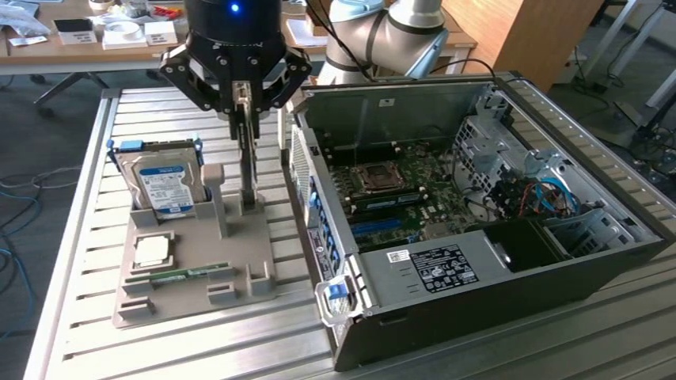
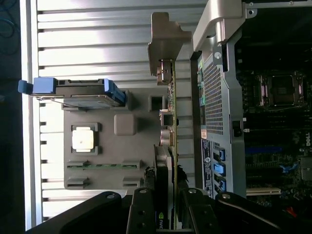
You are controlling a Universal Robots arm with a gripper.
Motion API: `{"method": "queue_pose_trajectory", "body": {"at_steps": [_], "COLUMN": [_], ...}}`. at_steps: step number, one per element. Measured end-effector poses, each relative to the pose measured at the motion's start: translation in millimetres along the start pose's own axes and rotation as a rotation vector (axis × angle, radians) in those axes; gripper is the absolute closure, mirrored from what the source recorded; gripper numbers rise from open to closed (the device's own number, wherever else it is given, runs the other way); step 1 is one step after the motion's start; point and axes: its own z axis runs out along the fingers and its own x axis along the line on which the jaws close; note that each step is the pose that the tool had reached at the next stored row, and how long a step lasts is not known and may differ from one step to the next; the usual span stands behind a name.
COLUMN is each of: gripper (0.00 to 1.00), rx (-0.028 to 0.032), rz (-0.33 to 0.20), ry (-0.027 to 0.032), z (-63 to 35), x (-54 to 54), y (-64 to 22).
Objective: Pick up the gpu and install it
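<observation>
The gpu [image 1: 247, 158] is a thin dark card standing on edge, its lower end reaching down to the grey holder [image 1: 243, 245]. My gripper [image 1: 243, 99] hangs straight above it, shut on the card's top edge. In the wrist view the gpu [image 2: 170, 122] runs edge-on away from my gripper [image 2: 168, 209], with a finger on each side of it. Its pale metal bracket [image 2: 165, 44] is at the far end. I cannot tell whether the card has left the holder's slot.
The holder [image 2: 141, 161] also carries a silver hard drive [image 1: 164, 186], a square processor [image 1: 153, 249] and a green memory stick [image 1: 190, 275]. The open computer case [image 1: 476, 222] lies close on the exterior view's right, motherboard [image 1: 391, 198] exposed. Its perforated rear wall [image 2: 214, 107] is beside the card.
</observation>
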Motion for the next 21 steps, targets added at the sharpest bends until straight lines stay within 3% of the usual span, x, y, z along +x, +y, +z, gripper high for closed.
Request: {"method": "queue_pose_trajectory", "body": {"at_steps": [10,21], "gripper": [0.73,0.73], "rx": [-0.0007,0.0003], "rz": [0.000,-0.002], "ry": [0.0041,0.0163], "z": [-0.1,-0.2], "x": [-14.4,-33.2], "y": [1.0,2.7]}}
